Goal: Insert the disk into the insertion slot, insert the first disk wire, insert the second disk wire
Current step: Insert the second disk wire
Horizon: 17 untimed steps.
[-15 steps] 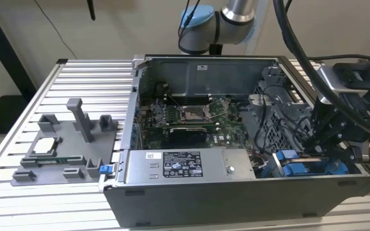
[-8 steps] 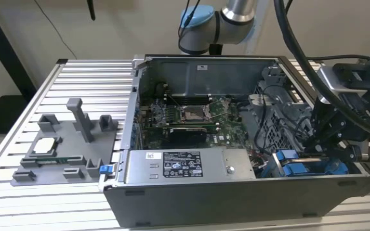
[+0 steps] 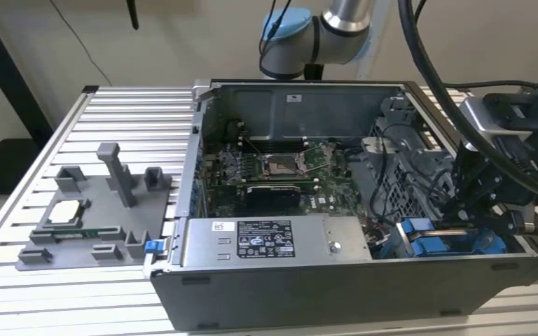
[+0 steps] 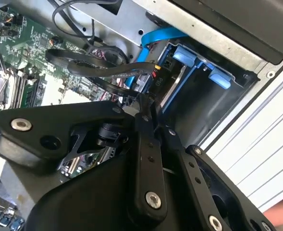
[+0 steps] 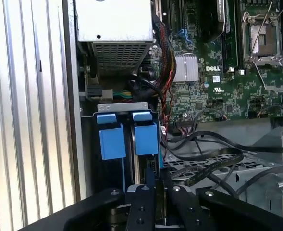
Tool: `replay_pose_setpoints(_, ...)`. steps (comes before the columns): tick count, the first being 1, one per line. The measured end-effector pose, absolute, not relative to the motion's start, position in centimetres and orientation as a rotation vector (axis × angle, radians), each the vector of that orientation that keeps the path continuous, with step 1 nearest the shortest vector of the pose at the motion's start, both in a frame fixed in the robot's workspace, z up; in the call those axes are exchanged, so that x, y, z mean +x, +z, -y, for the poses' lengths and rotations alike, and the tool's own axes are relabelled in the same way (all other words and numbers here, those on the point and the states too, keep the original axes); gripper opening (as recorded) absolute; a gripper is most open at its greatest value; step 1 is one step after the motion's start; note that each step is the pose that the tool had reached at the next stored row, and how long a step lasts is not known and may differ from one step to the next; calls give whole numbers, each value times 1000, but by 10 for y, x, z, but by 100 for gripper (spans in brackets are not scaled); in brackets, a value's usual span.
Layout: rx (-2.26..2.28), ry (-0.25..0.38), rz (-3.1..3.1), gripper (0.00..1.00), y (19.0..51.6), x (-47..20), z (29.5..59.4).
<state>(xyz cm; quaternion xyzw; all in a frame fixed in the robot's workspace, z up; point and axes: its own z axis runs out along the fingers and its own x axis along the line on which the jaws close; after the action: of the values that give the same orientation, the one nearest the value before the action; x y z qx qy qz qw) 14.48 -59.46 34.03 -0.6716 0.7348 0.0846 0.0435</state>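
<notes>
Disk [image 5: 140,159] already seated in slot [image 3: 456,241], lower right of exterior view — hand [image 5: 153,180] pinched together at its cable end; wiring unfinished, apparently.

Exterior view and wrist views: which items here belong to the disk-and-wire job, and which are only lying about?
Job in hand:
- gripper, down at the drive bay
- disk in its blue carrier
- insertion slot
- black wires by the bay

Lying about:
- power-supply box
- motherboard
- grey fixture on the table's exterior-view left

Black cables [image 5: 203,154] crowd the insertion slot [image 5: 127,139], beside the case wall [image 5: 76,144].
</notes>
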Motion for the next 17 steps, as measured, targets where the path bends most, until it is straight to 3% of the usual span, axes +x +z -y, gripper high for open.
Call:
replay_pose_setpoints(10,-2053,259,-2246,0,332,146,594)
replay_pose_setpoints(11,-2052,261,-2245,100,335,146,594)
replay_pose_setpoints(17,-2053,259,-2246,100,363,146,595)
